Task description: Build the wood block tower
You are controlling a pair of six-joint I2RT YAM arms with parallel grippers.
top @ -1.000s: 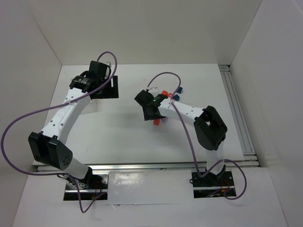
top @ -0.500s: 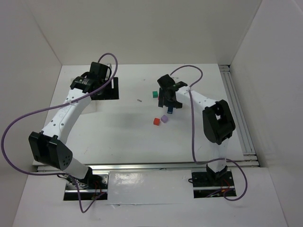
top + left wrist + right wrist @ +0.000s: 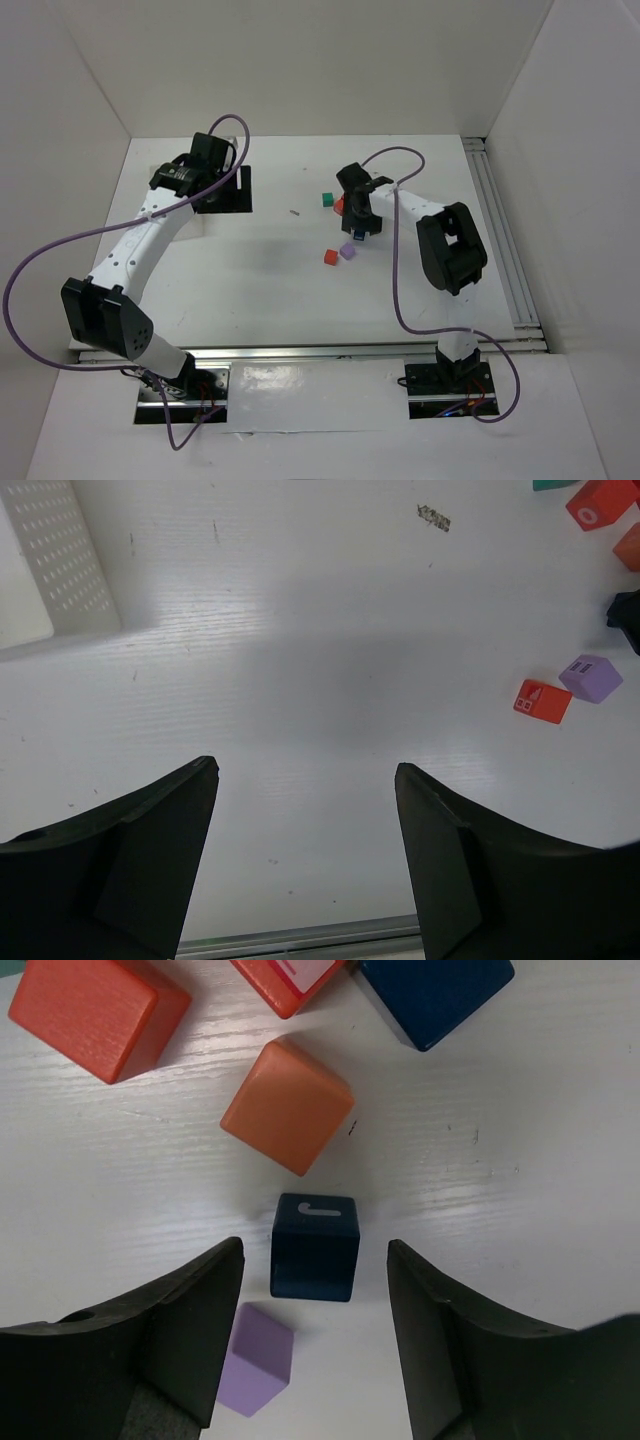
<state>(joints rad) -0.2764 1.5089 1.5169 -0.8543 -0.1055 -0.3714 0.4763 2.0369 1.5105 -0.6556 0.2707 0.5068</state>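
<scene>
Hovering low over the white table (image 3: 250, 285), the right gripper (image 3: 314, 1246) stands with its fingers spread to either side of a dark blue cube (image 3: 315, 1252), clear of it on both flanks. Only its wrist camera shows the pale letter J on that cube's top face and the gap at each side; from overhead the arm's head covers nearly all of it. Just beyond sit an orange cube (image 3: 288, 1106), a red-orange cube (image 3: 98, 1010), a second dark blue cube (image 3: 435, 995) and the corner of a pale-faced red cube (image 3: 285, 985), all close together; whether any rests on another cannot be told. A purple cube (image 3: 255, 1370) lies just beside the finger on the left of that view. The overhead camera adds what the wrist misses: a teal cube (image 3: 327, 199) at the left side of the cluster, and a lone red cube (image 3: 329, 257) just beside the purple one on the near side. Well away at the table's left, the left gripper (image 3: 305, 767) hangs, fingers wide with nothing between them. Its own camera takes in a white perforated tray (image 3: 60, 570) that the overhead view does not clearly show, and catches the red and purple pair from the side
</scene>
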